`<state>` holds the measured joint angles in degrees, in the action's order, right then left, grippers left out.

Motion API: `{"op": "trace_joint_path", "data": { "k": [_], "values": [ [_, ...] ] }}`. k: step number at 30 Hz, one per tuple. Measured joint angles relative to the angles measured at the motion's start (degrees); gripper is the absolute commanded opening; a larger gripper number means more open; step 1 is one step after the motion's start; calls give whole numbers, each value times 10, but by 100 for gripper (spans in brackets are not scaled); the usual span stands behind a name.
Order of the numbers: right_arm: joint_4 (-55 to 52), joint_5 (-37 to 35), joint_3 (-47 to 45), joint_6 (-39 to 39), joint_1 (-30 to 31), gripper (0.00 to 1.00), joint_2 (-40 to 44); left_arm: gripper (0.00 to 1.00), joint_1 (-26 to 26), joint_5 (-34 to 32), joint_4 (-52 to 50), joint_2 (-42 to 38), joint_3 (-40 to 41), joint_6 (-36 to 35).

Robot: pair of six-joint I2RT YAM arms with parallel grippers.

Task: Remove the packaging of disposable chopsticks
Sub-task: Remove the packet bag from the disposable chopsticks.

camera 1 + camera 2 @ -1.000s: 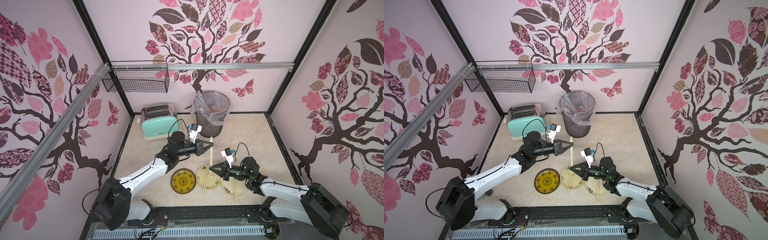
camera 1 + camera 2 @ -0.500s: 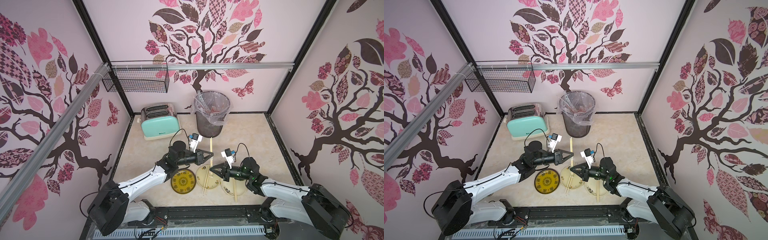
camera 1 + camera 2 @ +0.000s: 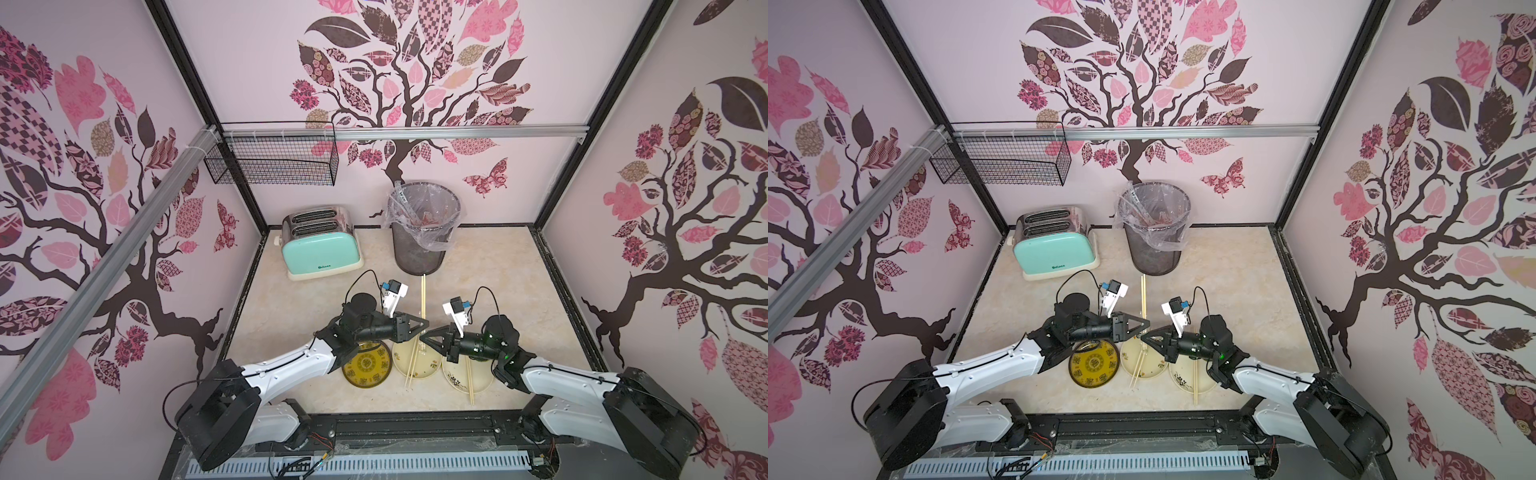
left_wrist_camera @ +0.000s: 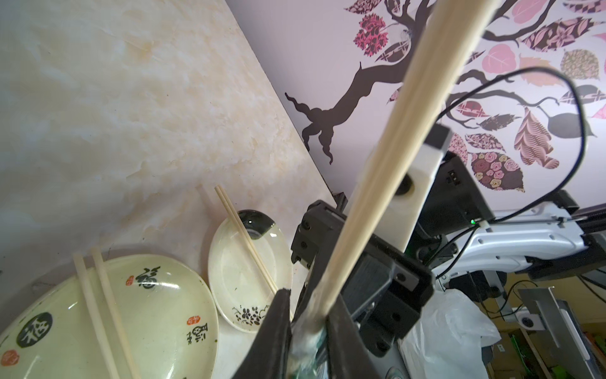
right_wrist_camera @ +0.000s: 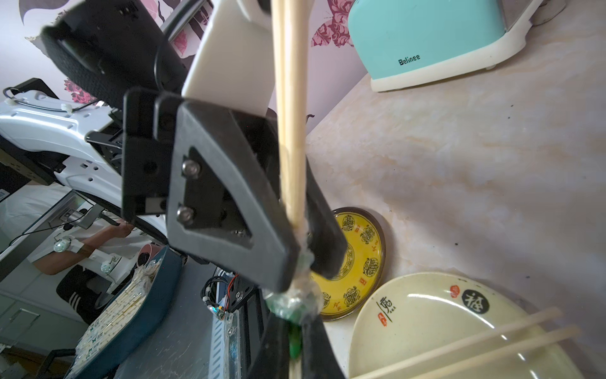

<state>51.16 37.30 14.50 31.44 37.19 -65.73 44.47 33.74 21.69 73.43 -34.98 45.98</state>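
Observation:
A pair of pale chopsticks (image 3: pixel 423 295) (image 3: pixel 1143 291) points from my two grippers toward the bin. My right gripper (image 3: pixel 422 338) (image 5: pixel 295 328) is shut on the green-printed end of the clear packaging (image 5: pixel 293 298), which is bunched up at that end of the sticks. My left gripper (image 3: pixel 424 326) (image 4: pixel 310 305) faces it tip to tip. Its jaws stand narrowly open around the chopsticks (image 4: pixel 393 147), which rest against one finger. Both grippers hover over the middle cream plate (image 3: pixel 432 365).
Bare chopstick pairs lie on the middle plate (image 3: pixel 413 361) and on the right cream plate (image 3: pixel 469 378). A yellow plate (image 3: pixel 368 368) sits to the left. The lined mesh bin (image 3: pixel 422 249), a mint toaster (image 3: pixel 320 249) and a wire basket (image 3: pixel 274 160) are at the back.
My left gripper has slid along the chopsticks from their far end near the bin down to the right gripper, and its jaws have eased apart. The right arm has not moved.

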Motion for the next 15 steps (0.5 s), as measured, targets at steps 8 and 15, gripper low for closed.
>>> {"op": "trace_joint_path", "data": {
  "k": [8, 15],
  "values": [
    [19, -11, 2, -9, -2, 0, 1, 39, -24, 1, -82, -29, -55, -32],
    [18, -16, 2, -15, -2, 0, 6, 48, -66, 15, -137, -47, -132, -68]
  ]
}}
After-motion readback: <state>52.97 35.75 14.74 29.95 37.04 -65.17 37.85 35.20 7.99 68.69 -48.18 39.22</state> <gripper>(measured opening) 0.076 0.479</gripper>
